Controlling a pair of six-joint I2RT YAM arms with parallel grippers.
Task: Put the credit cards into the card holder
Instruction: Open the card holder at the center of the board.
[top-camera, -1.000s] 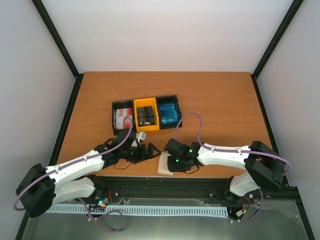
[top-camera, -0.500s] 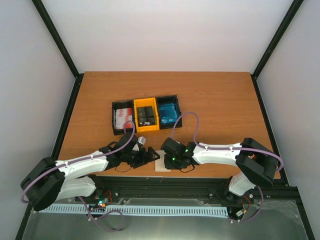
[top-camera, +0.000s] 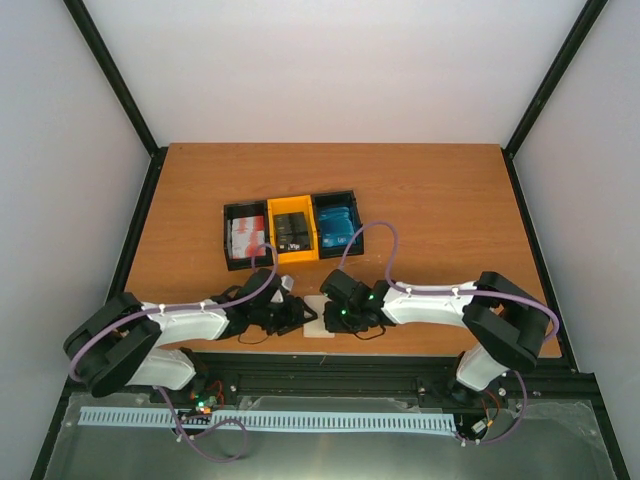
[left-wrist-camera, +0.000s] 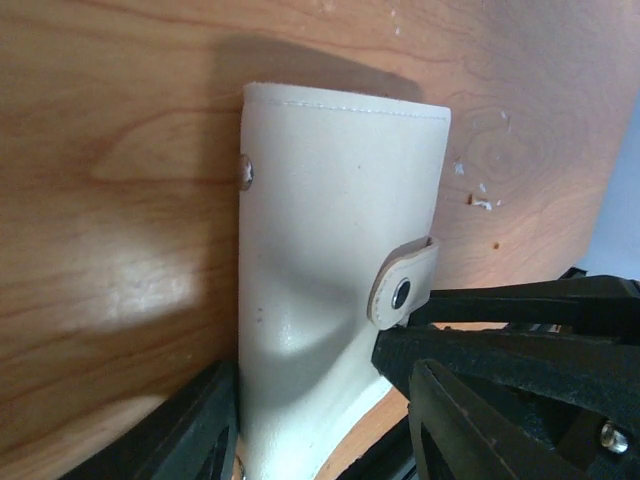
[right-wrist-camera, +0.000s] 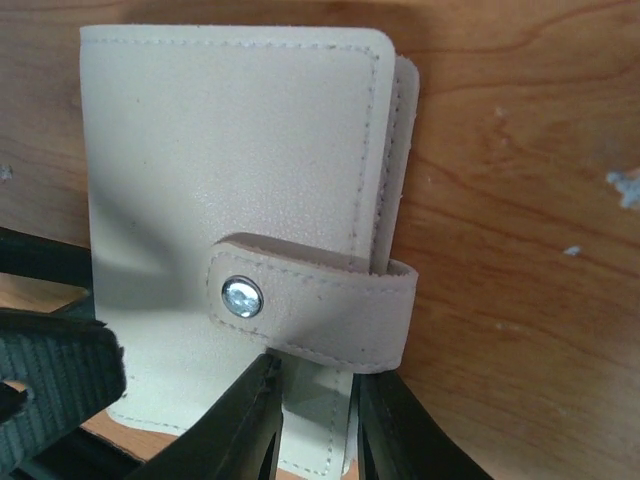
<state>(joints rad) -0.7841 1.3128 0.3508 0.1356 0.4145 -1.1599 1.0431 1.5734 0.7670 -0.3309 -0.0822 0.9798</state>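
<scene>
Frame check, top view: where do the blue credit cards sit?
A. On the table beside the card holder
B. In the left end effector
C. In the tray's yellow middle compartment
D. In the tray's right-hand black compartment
D: the blue credit cards lie in the right-hand black compartment of the tray, just beside its yellow middle section.

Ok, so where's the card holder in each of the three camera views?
Top external: the card holder is small, low centre, near the front edge of the table.
Left wrist: it fills the middle, running top to bottom.
Right wrist: it fills the upper left and centre.
Shared landmark: its snap tab shows in both wrist views, but is too small from above.
</scene>
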